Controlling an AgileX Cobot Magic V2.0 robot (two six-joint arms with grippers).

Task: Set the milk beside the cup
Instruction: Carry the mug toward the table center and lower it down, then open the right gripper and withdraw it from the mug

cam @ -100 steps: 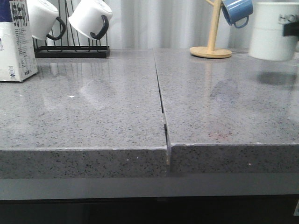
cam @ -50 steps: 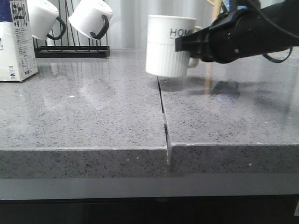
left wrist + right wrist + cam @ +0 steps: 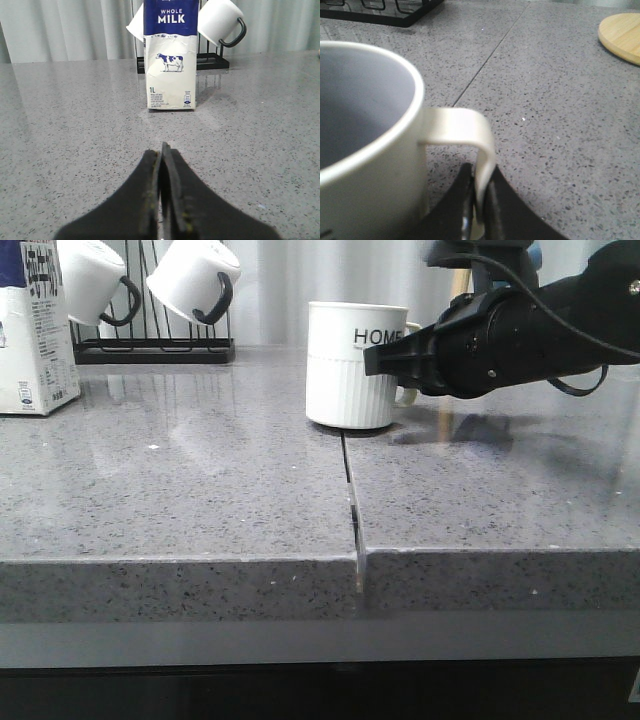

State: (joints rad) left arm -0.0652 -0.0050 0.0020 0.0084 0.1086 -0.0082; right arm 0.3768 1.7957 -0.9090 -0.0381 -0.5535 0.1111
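Note:
The white "HOME" cup (image 3: 350, 365) stands upright on the grey counter near the centre seam. My right gripper (image 3: 400, 358) is shut on its white handle (image 3: 482, 145), the fingers pinching the handle's lower part; its point in the right wrist view is (image 3: 480, 197). The milk carton (image 3: 30, 325), white with a dark blue top, stands at the far left edge of the front view. It stands upright in the left wrist view (image 3: 170, 55), straight beyond my left gripper (image 3: 162, 152), which is shut, empty and well short of it.
A black rack (image 3: 150, 345) with white, black-handled mugs (image 3: 195, 280) stands behind the milk. A wooden mug tree base (image 3: 622, 35) lies behind the right arm. The counter seam (image 3: 350, 490) runs forward from under the cup.
My right gripper has carried the cup from the far right to the centre and lowered it onto the counter. The milk has not moved.

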